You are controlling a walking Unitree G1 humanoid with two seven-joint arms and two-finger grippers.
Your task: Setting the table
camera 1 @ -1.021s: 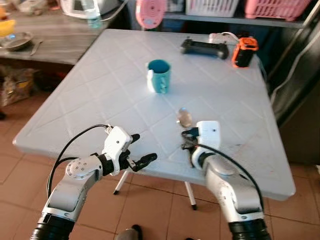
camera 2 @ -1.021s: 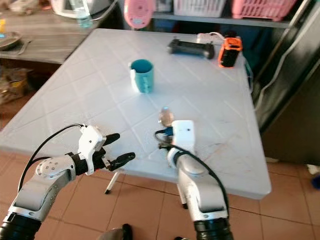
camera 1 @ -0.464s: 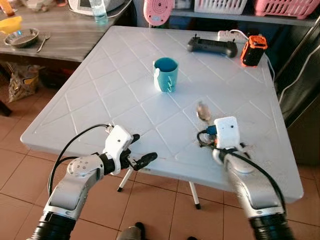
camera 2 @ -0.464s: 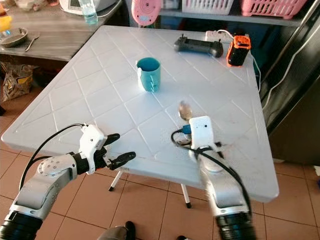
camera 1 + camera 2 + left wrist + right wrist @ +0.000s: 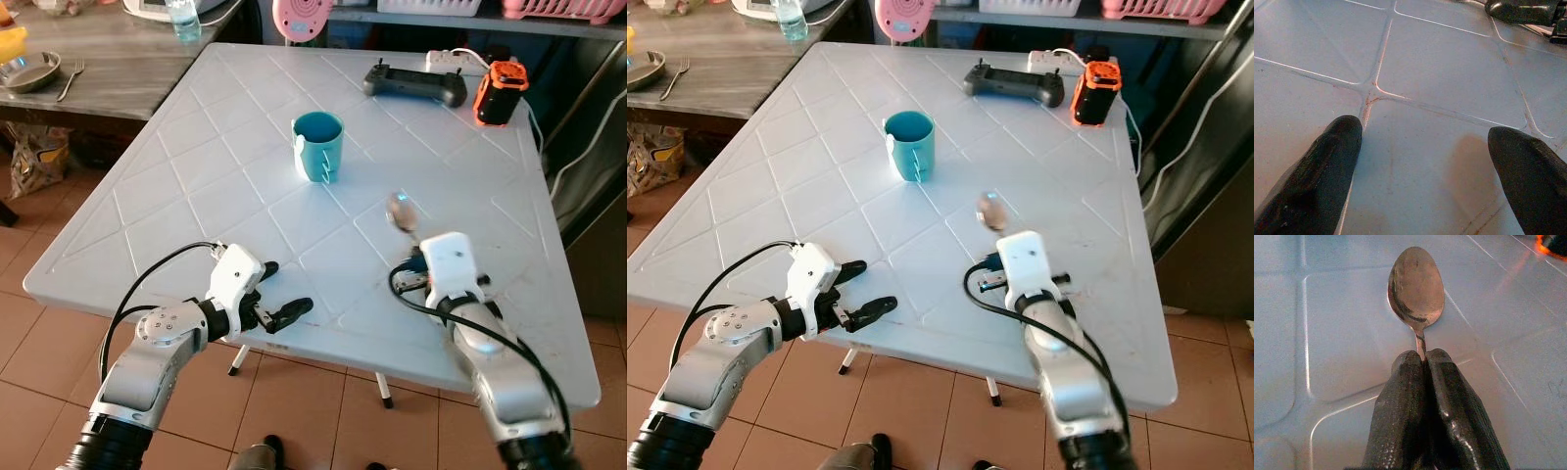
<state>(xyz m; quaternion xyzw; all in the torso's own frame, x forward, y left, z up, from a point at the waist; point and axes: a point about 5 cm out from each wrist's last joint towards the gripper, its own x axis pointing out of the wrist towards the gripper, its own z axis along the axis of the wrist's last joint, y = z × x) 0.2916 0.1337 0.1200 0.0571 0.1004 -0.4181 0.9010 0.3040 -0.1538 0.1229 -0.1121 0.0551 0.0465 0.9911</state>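
A metal spoon sticks out ahead of my right gripper, which is shut on its handle. Its bowl hangs just over the white table, right of centre. A teal mug stands upright further back, to the left of the spoon. My left gripper is open at the table's near edge, low over the bare surface, its two black fingers spread wide with nothing between them.
At the table's far edge lie a black controller, an orange and black device and a white power strip. A wooden bench with a bowl and fork stands at the left. Tiled floor lies below.
My right arm has carried the spoon a little further out to the right over the table. The camera has shifted; the left gripper stays open at the near edge.
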